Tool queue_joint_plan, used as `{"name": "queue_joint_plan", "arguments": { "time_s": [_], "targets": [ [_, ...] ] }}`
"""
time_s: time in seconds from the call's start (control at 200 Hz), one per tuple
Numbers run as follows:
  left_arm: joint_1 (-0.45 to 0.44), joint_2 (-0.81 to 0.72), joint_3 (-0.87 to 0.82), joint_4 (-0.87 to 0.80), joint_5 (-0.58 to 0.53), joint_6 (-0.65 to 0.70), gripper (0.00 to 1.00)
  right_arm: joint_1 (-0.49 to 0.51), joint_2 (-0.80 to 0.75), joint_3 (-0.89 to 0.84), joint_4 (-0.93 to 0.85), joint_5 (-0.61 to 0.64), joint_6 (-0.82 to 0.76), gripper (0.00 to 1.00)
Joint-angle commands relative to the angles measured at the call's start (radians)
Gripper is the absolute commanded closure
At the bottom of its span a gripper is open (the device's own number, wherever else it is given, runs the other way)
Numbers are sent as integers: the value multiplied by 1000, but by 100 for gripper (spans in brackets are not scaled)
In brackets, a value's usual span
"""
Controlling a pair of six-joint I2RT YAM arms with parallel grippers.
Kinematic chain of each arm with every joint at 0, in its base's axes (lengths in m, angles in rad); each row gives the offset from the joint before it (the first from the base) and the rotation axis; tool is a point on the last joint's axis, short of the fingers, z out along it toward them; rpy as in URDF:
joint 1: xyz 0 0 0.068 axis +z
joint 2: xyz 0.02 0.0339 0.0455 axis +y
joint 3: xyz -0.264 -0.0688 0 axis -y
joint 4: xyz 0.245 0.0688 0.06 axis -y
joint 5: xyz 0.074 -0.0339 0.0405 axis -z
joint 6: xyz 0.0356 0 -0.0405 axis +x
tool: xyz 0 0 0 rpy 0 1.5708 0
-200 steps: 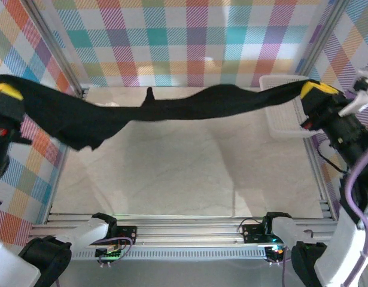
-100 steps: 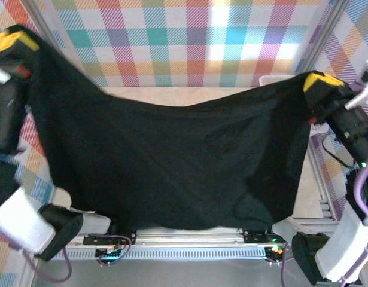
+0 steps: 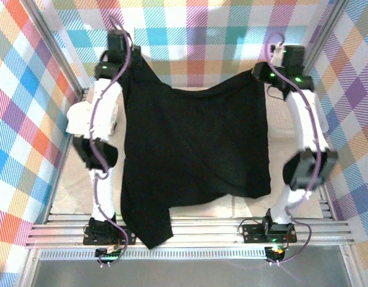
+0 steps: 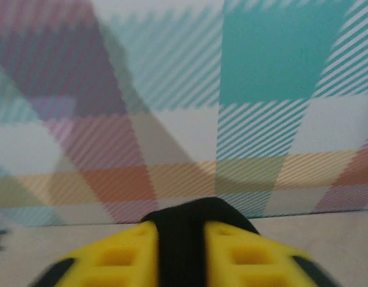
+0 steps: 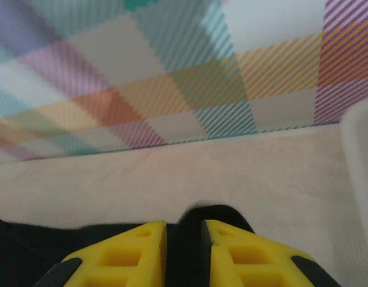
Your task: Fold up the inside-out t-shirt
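Note:
The inside-out t-shirt (image 3: 189, 149) is a large black cloth spread over the table from the far wall to the near rail, with one corner (image 3: 149, 233) draped over the rail. My left gripper (image 3: 125, 60) is at the far left corner of the shirt. In the left wrist view its yellow fingers (image 4: 118, 257) have black cloth (image 4: 182, 221) filling the gap between them. My right gripper (image 3: 259, 75) is at the far right corner, and black cloth (image 5: 185, 239) likewise sits between its yellow fingers (image 5: 243, 257).
Both arms reach far out along the shirt's two sides. A white basket (image 5: 360, 155) stands at the far right by the checked wall. Bare table (image 3: 70, 179) shows left of the shirt and also right of it (image 3: 279, 173).
Both arms have swung inward and down, carrying the shirt's top edge with them. The shirt went from hanging stretched in the air to being spread over the table with its far edge still held up in the air.

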Motion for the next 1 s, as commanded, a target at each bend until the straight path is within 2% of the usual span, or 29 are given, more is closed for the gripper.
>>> {"name": "queue_joint_plan", "arguments": {
  "time_s": [0.0, 0.09, 0.13, 0.18, 0.26, 0.33, 0.39, 0.455, 0.535, 0.6, 0.69, 0.79, 0.895, 0.995],
  "targets": [
    [22, 143, 210, -4, 59, -52, 54, 7, 255, 351, -113, 86, -37, 69],
    [22, 114, 149, -25, 93, -95, 42, 16, 433, 658, -283, 60, -47, 63],
    [22, 75, 87, -50, 109, -115, 39, 27, 453, 697, -329, 55, -65, 61],
    [22, 1, -16, -60, 133, -148, 35, 50, 425, 657, -362, 66, -93, 58],
    [20, -169, -285, -28, 149, -218, 31, 93, 285, 404, -331, 57, -126, 56],
    [22, -366, -644, 128, 179, -309, 30, 134, 102, 46, -203, 40, -134, 53],
    [21, -504, -896, 250, 232, -405, 30, 163, -34, -194, -133, 6, -119, 49],
    [20, -616, -1116, 353, 302, -481, 30, 186, -145, -388, -101, -36, -88, 44],
    [17, -726, -1355, 451, 334, -538, 29, 198, -277, -619, -39, -89, -43, 42],
    [13, -790, -1515, 501, 368, -572, 29, 194, -369, -753, -65, -31, -19, 41],
    [-2, -825, -1644, 504, 405, -582, 29, 168, -470, -905, -125, 101, 9, 40],
    [-23, -820, -1708, 513, 423, -574, 29, 119, -522, -1055, -47, 33, 39, 41],
    [-32, -784, -1713, 506, 446, -568, 29, 134, -439, -1011, 42, -88, 73, 43],
    [-32, -768, -1730, 468, 416, -544, 29, 134, -307, -906, 17, -49, 99, 45]
  ]
}}
